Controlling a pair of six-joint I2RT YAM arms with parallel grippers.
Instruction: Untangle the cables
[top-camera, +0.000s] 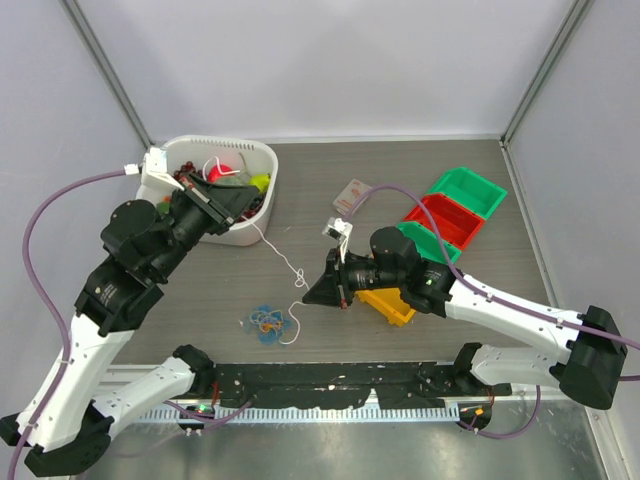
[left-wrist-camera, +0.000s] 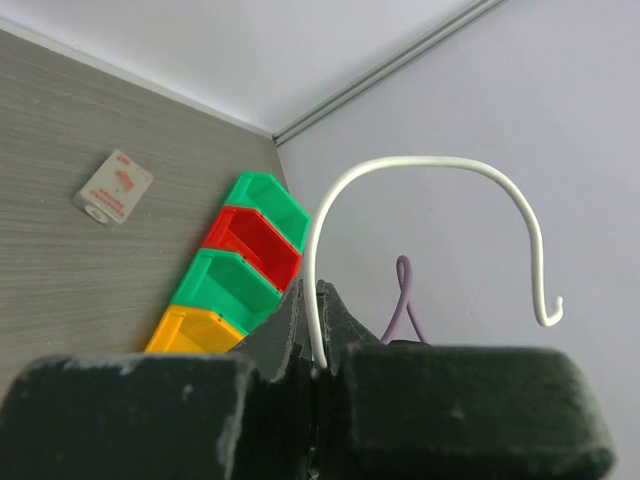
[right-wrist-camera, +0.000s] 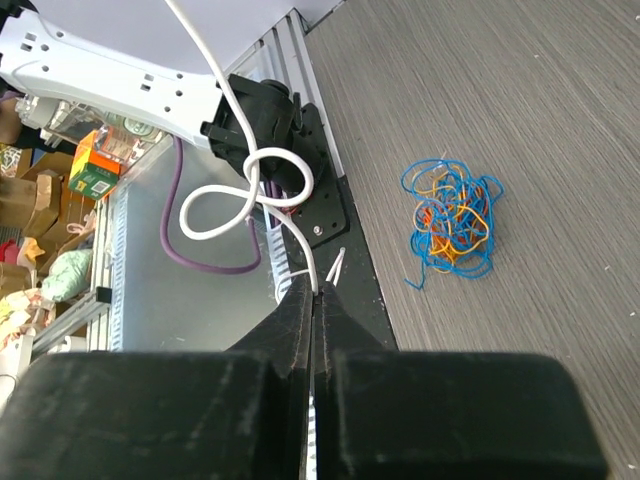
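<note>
A white cable (top-camera: 283, 257) stretches through the air between my two grippers. My left gripper (top-camera: 245, 205) is by the white basket and shut on one part of it. In the left wrist view the white cable (left-wrist-camera: 420, 160) arcs up out of the left gripper (left-wrist-camera: 314, 300) to a free end. My right gripper (top-camera: 308, 293) is shut on another part. In the right wrist view the white cable (right-wrist-camera: 311, 270) loops just beyond the right gripper (right-wrist-camera: 318, 290). A tangle of blue and orange-yellow cables (top-camera: 266, 321) (right-wrist-camera: 452, 215) lies on the table left of the right gripper.
A white basket (top-camera: 258, 160) holding mixed items stands at the back left. A row of green (top-camera: 468, 190), red (top-camera: 445, 218), green (top-camera: 430, 243) and yellow (top-camera: 388, 303) bins runs along the right. A small box (top-camera: 352, 194) lies mid-table.
</note>
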